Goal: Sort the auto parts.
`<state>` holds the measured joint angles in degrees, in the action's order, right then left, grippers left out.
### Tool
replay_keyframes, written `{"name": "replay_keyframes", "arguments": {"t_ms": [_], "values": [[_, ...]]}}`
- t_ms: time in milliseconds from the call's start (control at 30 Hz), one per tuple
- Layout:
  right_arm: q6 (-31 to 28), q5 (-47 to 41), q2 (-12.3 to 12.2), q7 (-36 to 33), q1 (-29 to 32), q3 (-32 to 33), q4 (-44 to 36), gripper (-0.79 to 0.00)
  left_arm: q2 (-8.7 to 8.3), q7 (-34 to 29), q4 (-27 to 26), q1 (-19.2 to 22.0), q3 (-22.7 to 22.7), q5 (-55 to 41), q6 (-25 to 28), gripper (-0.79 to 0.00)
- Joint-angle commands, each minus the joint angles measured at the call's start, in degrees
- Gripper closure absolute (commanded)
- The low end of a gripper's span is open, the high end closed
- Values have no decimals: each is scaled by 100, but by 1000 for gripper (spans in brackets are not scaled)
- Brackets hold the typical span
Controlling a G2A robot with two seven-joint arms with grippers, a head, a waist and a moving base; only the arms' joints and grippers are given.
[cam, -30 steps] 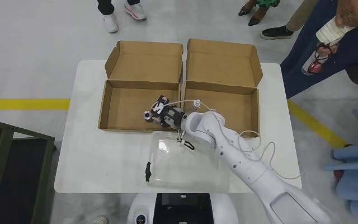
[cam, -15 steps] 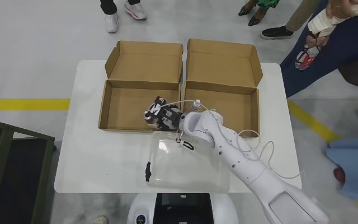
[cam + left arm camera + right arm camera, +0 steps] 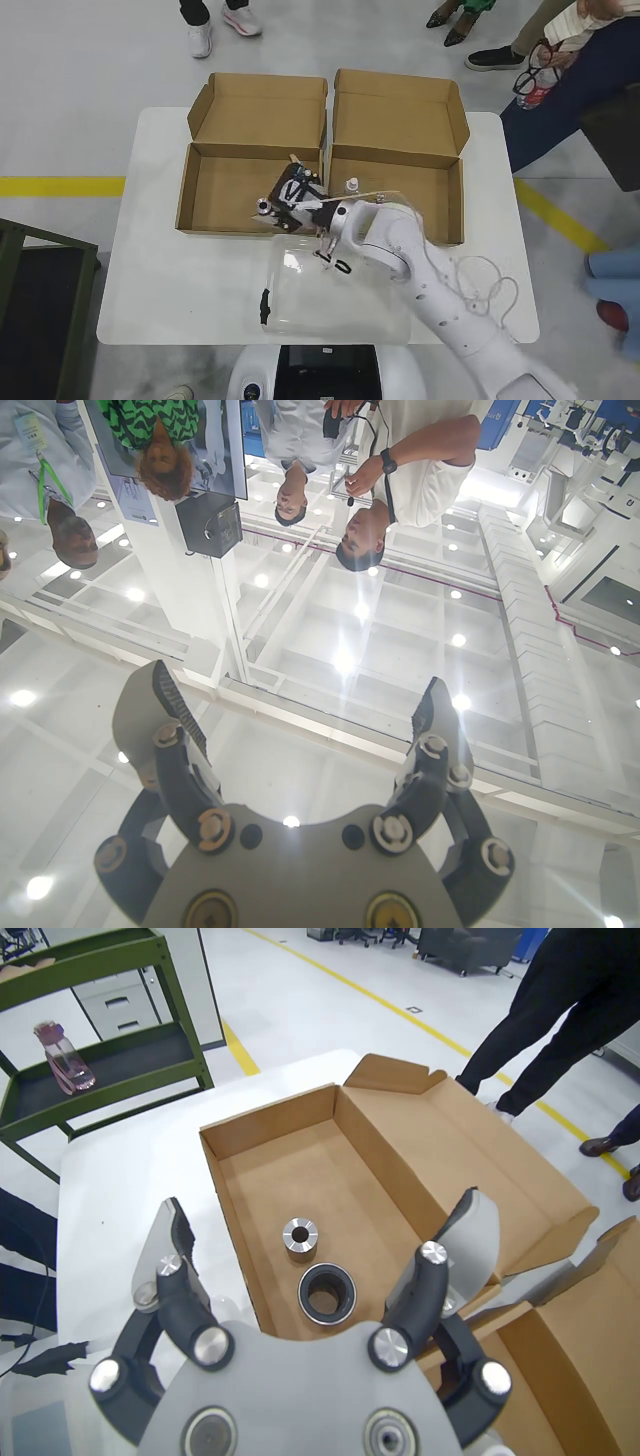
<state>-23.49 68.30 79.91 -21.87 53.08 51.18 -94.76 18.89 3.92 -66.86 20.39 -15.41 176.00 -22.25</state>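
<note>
Nearest, a clear bin (image 3: pixel 340 300) lies on the worktop (image 3: pixel 170 270). Behind it the right gripper (image 3: pixel 325 1208) hangs over the left box (image 3: pixel 280 1153), jaws released and empty. Below, a black ring (image 3: pixel 327 1293) and a metal sleeve (image 3: pixel 300 1238) stand side by side inside. The left gripper (image 3: pixel 296 679) has its jaws released too.

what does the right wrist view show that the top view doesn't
Right wrist: a black ring beside the silver bushing, and a pink bottle on the green shelf. Top: the white arm, above the clear bin. Both: the left box, the silver bushing in it, and the right gripper over it, jaws open.
</note>
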Motion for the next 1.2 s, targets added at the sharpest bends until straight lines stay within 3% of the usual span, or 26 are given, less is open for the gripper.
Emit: {"name": "replay_keyframes", "arguments": {"t_ms": [0, 167, 333, 700, 933, 1167], "values": [[-4, 27, -52, -11, 214, 183, -314, -785, 0, 0, 0, 0, 0, 0, 0, -785], [-148, 179, -210, -21, 856, 716, -1079, -785, 0, 0, 0, 0, 0, 0, 0, -785], [-192, 420, -351, 536, 1635, 1298, -1652, -785, 0, 0, 0, 0, 0, 0, 0, -785], [781, 998, -531, 2351, 3538, 2525, -2317, -785, 0, 0, 0, 0, 0, 0, 0, -785], [1086, 1063, -611, 2872, 4528, 3366, -2595, -785, 0, 0, 0, 0, 0, 0, 0, -785], [1337, 1110, -641, 3086, 5144, 3827, -2678, -785, 0, 0, 0, 0, 0, 0, 0, -785]]}}
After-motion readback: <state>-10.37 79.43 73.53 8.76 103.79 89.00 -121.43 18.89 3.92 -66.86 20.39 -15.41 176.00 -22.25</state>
